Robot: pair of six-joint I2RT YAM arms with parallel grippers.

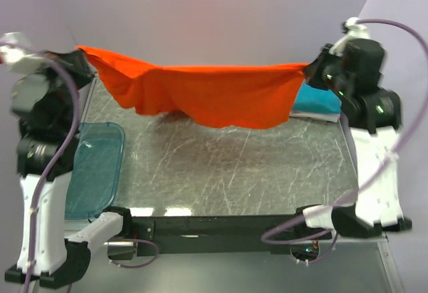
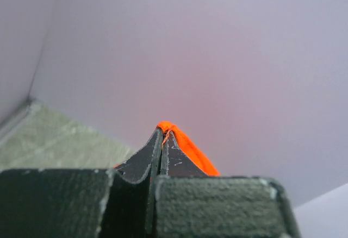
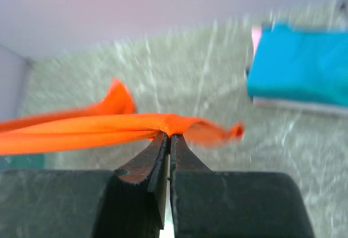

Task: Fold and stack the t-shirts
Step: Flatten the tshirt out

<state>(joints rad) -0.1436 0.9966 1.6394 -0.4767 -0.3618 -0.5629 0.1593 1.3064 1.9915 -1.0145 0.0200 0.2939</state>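
A bright orange-red t-shirt point(image 1: 214, 92) hangs stretched in the air across the far side of the table, sagging in the middle. My left gripper point(image 1: 81, 53) is shut on its left end; the cloth point(image 2: 185, 145) bunches at the fingertips in the left wrist view. My right gripper point(image 1: 307, 70) is shut on the right end, with the orange fabric point(image 3: 109, 126) pinched at its tips. A folded teal t-shirt point(image 1: 319, 99) lies on a white one at the far right of the table, also seen as a teal rectangle point(image 3: 299, 67) with a pink edge behind it.
A translucent blue-green plastic bin point(image 1: 93, 169) sits at the table's left edge by the left arm. The dark marbled tabletop point(image 1: 227, 166) spreads below the hanging shirt. A grey wall stands behind and to the right.
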